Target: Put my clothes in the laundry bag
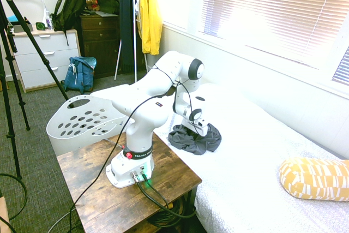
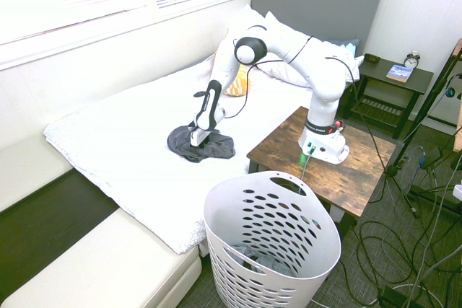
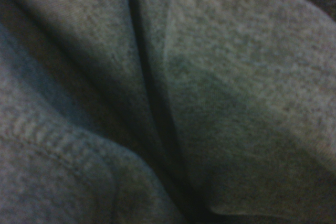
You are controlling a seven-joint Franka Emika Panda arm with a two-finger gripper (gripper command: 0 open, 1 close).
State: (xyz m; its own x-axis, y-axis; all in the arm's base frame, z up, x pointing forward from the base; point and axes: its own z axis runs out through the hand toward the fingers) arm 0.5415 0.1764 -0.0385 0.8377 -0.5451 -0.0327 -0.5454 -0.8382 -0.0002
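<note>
Grey garment [image 2: 216,148] nr bed [image 2: 137,200] edge, jaws [image 2: 196,142] in folds, opening unclear.

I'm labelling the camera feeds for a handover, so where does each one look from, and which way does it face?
First exterior view: above the side table, looking across the bed to the blinds and dressers; nearly the whole arm shows.
Second exterior view: opposite side, above the laundry basket, facing the headboard; nearly the whole arm shows.
Wrist view: on the wrist, close on grey fabric; no robot parts.
Both exterior views share arm, bed, basket and dark garment.
</note>
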